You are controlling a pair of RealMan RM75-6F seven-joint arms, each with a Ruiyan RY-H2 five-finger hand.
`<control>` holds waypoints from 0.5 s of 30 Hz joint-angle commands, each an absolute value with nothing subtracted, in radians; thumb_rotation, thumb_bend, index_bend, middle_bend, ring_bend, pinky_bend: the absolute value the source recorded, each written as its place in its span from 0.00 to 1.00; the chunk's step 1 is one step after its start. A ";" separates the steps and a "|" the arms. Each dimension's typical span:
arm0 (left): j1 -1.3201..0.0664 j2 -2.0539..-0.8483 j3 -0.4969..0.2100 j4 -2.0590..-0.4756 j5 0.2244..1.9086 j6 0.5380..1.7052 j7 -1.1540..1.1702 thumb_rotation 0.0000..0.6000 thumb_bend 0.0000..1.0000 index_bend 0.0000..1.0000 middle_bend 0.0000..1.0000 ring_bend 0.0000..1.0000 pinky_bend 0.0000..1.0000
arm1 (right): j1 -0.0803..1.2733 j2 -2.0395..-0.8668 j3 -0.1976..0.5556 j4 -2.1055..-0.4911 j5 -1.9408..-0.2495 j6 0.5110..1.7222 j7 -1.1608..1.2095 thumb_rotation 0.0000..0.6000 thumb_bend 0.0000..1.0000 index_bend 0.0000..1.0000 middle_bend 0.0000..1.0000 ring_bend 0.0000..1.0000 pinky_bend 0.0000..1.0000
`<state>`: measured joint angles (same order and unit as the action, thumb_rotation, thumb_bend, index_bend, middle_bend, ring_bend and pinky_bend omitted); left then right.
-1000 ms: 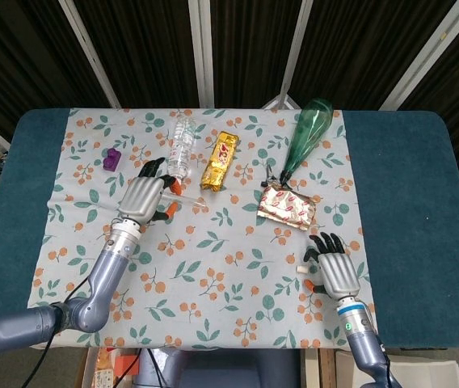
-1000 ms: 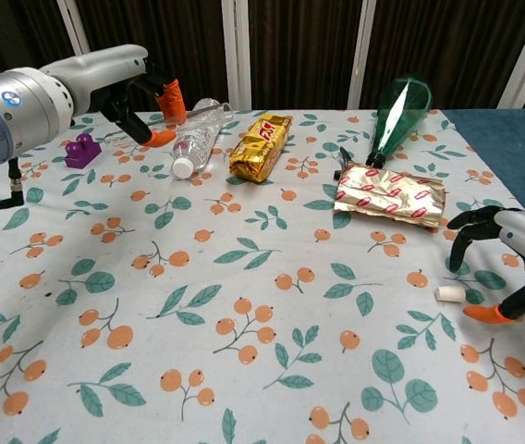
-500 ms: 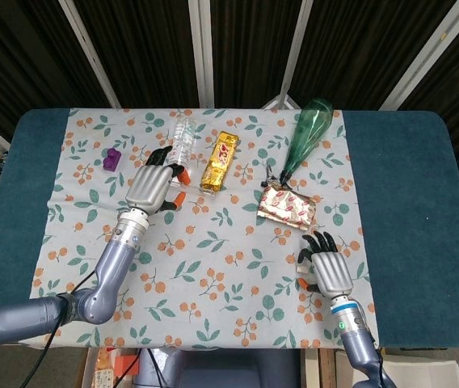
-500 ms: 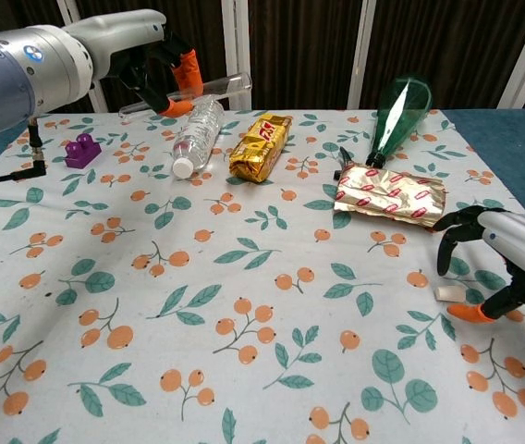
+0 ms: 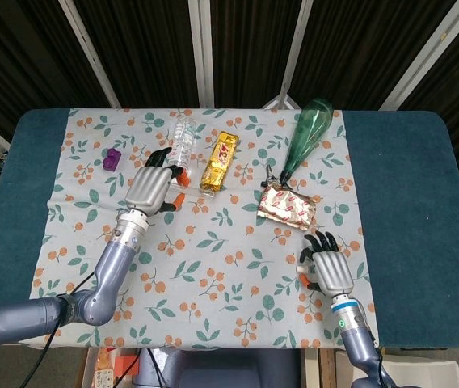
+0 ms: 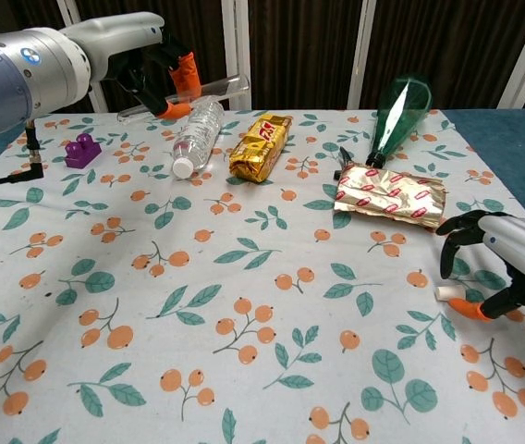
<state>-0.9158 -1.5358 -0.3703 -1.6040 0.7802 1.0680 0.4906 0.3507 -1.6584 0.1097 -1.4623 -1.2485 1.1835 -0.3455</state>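
- Two hands are in use. The left hand [image 5: 150, 187] is held up at the far left, above the desk [image 5: 399, 202], with its fingers closed on a clear tube [image 6: 216, 90] beside the bottle [image 6: 193, 134].
- The right hand [image 6: 507, 250] is arched low at the near right. Its fingers are spread and nothing is gripped. A small white plug [image 6: 446, 292] lies on the cloth just beside the thumb tip.
- The plug is small and probably rolls, so it is best approached squarely, with thumb and finger set on opposite sides before any squeeze.
- The tube is best kept level and its pinch unchanged.
- From the chest view, the tube's full length and its height off the cloth can be judged. From the head view, most of it is covered by the hand and the plug can barely be made out.
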 commanded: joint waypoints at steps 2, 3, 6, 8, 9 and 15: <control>-0.918 -1.534 -0.367 -1.607 0.781 1.072 0.489 1.00 0.59 0.58 0.44 0.04 0.00 | 0.352 -1.659 0.109 -1.460 -1.244 1.181 -0.349 1.00 0.35 0.50 0.18 0.08 0.00; -0.918 -1.533 -0.366 -1.607 0.781 1.073 0.489 1.00 0.60 0.58 0.44 0.04 0.00 | 0.352 -1.659 0.108 -1.459 -1.243 1.181 -0.350 1.00 0.35 0.50 0.18 0.08 0.00; -0.920 -1.531 -0.364 -1.608 0.779 1.076 0.487 1.00 0.60 0.58 0.44 0.04 0.00 | 0.353 -1.660 0.109 -1.454 -1.239 1.180 -0.351 1.00 0.35 0.50 0.18 0.08 0.00; -0.920 -1.530 -0.362 -1.610 0.778 1.077 0.487 1.00 0.59 0.58 0.44 0.04 0.00 | 0.352 -1.660 0.110 -1.451 -1.235 1.178 -0.349 1.00 0.36 0.50 0.18 0.08 0.00; -0.920 -1.529 -0.360 -1.612 0.777 1.078 0.487 1.00 0.59 0.58 0.44 0.04 0.00 | 0.352 -1.660 0.109 -1.449 -1.233 1.177 -0.349 1.00 0.36 0.50 0.18 0.08 0.00; -0.922 -1.527 -0.353 -1.617 0.775 1.084 0.487 1.00 0.59 0.58 0.44 0.04 0.00 | 0.353 -1.661 0.108 -1.442 -1.226 1.173 -0.349 1.00 0.39 0.51 0.18 0.08 0.00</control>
<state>-0.9218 -1.5272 -0.3529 -1.6167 0.7748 1.0838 0.4873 0.3527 -1.6611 0.1082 -1.4418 -1.2265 1.1731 -0.3487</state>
